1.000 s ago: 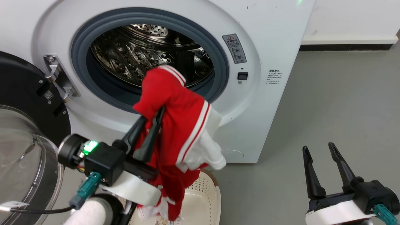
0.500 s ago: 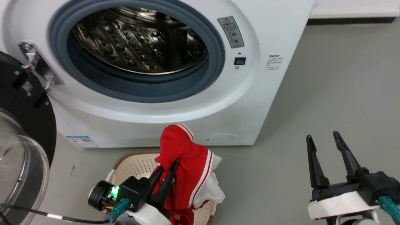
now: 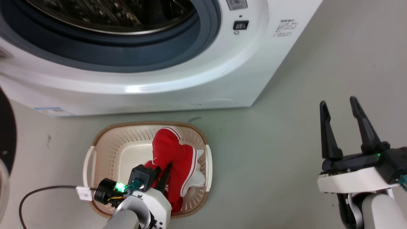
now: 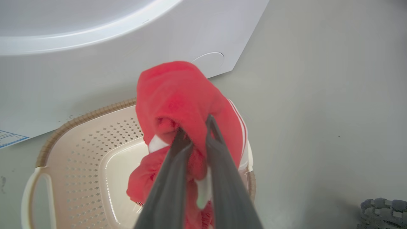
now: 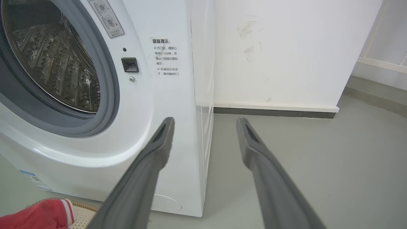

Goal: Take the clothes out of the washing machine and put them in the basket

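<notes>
- Left gripper (image 4: 194, 127) jaws were nearly closed, pinching the clothes (image 3: 173, 156).
- Clothes hung down into the basket (image 3: 105, 140), just in front of the washing machine (image 3: 197, 86).
- Right gripper (image 3: 339, 103) jaws were spread wide, over the floor (image 3: 286, 143).

The red clothes (image 3: 173, 156), trimmed with white stripes, sit bunched and upright toward the 3 o'clock side of the cream, brown-rimmed basket (image 3: 108, 149). It stands at 6 o'clock from the white washing machine (image 3: 190, 86), whose porthole is open.
</notes>
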### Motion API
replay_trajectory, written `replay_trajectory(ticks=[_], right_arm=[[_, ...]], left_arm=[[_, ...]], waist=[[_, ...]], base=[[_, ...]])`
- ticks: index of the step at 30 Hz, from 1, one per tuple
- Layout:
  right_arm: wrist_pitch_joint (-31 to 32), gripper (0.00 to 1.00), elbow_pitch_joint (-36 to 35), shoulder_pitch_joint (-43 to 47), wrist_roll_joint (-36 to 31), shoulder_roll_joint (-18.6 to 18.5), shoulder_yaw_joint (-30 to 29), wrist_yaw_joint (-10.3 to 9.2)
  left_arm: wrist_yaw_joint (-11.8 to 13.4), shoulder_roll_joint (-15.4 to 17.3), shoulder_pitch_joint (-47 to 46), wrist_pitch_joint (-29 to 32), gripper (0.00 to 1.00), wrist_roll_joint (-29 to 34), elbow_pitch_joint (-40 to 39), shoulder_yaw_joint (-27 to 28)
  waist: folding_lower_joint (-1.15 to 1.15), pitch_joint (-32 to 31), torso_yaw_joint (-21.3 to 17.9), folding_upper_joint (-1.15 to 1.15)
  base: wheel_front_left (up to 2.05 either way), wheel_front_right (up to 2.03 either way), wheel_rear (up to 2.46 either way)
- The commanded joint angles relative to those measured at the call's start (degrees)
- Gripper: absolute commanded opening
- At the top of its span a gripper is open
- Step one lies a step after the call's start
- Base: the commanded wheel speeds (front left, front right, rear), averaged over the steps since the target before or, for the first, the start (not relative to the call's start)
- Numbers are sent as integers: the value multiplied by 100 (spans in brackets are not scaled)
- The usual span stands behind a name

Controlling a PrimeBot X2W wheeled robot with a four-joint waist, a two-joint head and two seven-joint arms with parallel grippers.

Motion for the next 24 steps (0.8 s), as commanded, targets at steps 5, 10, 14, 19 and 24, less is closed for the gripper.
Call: replay_trajectory(ticks=[5, 10, 14, 19, 24], right_arm=[[-13, 100, -100, -415, 113, 11, -39, -4], [-13, 100, -161, -675, 205, 12, -122, -4], [-13, 100, -199, -859, 262, 12, -166, -4], [-13, 100, -223, -1057, 316, 12, -207, -4], [-13, 100, -235, -1147, 357, 12, -198, -4]], left_arm=[[-269, -341, -928, -121, 0, 107, 1677, -104], [-426, -522, -1701, -102, 0, 228, 2860, -255], [-497, -643, -2313, 52, 0, 334, 3607, -374], [-561, -693, -2899, 442, 0, 578, 4223, -689], [-602, -655, -3112, 883, 0, 692, 4433, -861]], waist=[[-1, 1008, -292, 0], [-1, 1533, -342, 0], [-1, 1918, -383, 0], [-1, 2349, -435, 0], [-1, 2593, -491, 0]], base=[[0, 0, 0], [0, 0, 0], [0, 0, 0], [0, 0, 0], [0, 0, 0]])
